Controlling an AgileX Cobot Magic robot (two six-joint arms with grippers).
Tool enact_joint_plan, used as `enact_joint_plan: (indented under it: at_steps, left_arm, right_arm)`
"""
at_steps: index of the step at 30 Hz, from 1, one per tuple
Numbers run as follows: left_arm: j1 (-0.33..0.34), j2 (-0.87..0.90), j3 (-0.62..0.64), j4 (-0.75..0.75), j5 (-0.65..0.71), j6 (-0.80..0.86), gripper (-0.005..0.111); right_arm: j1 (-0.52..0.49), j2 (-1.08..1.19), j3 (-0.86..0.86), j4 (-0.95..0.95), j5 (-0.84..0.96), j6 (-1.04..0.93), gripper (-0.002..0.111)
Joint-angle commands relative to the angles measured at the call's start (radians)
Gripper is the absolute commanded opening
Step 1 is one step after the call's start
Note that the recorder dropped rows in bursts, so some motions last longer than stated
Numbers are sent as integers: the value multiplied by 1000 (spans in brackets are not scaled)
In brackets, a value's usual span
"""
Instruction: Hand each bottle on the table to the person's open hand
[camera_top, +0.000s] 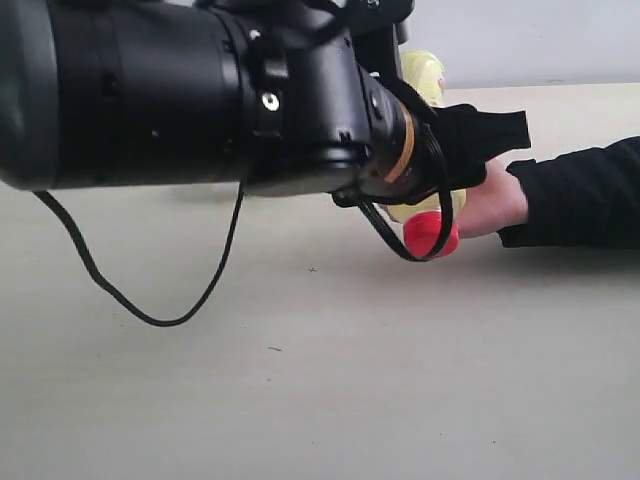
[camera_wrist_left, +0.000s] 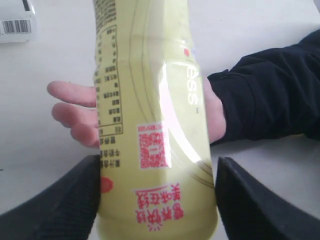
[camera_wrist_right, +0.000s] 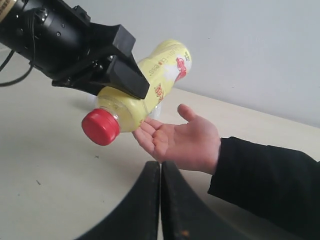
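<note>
A yellow-labelled bottle (camera_wrist_right: 155, 80) with a red cap (camera_wrist_right: 100, 127) hangs tilted in the air, cap end lowest. My left gripper (camera_wrist_right: 131, 92) is shut on its body, with black fingers on both sides of the bottle (camera_wrist_left: 150, 125). The person's open hand (camera_wrist_right: 185, 140) lies palm up just under the bottle, on an arm in a black sleeve (camera_wrist_right: 270, 180). In the exterior view the left arm fills the upper left, and the cap (camera_top: 430, 235) shows below the left gripper (camera_top: 450, 150), in front of the hand (camera_top: 495, 205). My right gripper (camera_wrist_right: 160, 170) is shut and empty, well away from the hand.
The pale table (camera_top: 300, 380) stretches to a white wall (camera_wrist_right: 250, 45) behind. A black cable (camera_top: 150, 310) loops down from the left arm. A white thing with a barcode (camera_wrist_left: 15, 22) lies on the table beyond the hand.
</note>
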Motion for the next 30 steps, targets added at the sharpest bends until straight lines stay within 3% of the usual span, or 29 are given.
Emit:
enact_joint_plan:
  at_steps: [1,10,30]
  left_arm:
    - [-33,27,3,184,31,-234,0]
    - [-61,75,3,342,32,-468,0]
    - [-59,150,1,429,29,-571,0]
  right_arm:
    - [1,-4,4,-3,-11,-5,1]
    - [1,-4,4,-3,-11,-5,1]
    - [1,-4,4,-3,-11,-5,1]
